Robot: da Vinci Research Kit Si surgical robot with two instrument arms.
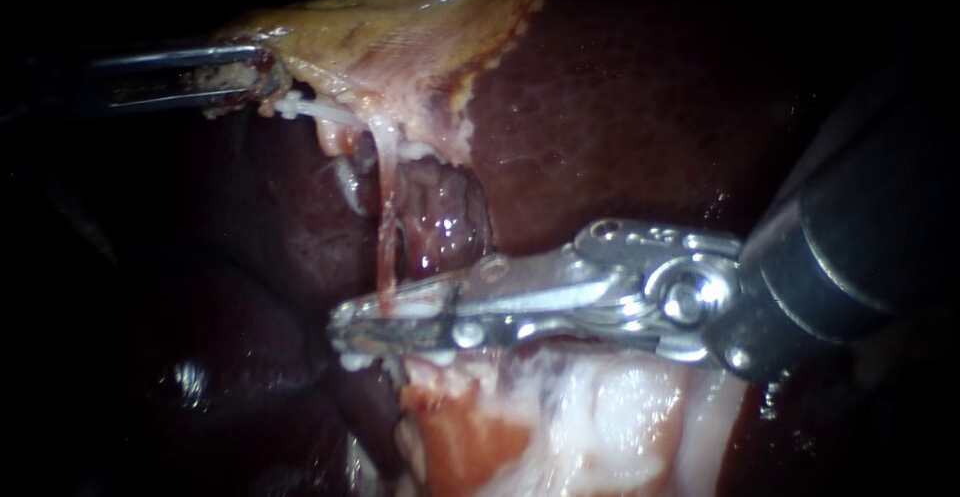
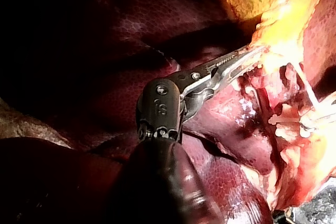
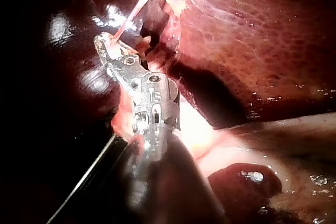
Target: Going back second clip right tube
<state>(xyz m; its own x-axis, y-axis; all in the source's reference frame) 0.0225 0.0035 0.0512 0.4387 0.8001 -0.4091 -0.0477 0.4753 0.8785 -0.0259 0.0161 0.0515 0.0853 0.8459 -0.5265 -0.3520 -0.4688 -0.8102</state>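
At the centre of the endoscope view, the thin pink tube runs from the lower edge of the gallbladder toward the near side. Its lower end sits between the jaws of the right instrument, which look pressed together on it from both sides. I can make out no clip clearly, nor tell whether this is the right tube. The risk, as I judge it, lies in drawing back to the right before the jaws let go: the tube is taut and slender, so a pull could tear it or drag a clip off. At the far left, the left instrument pinches the gallbladder's edge; more lift there would add strain. The liver lies close behind the jaws, where a careless swing could scrape it.
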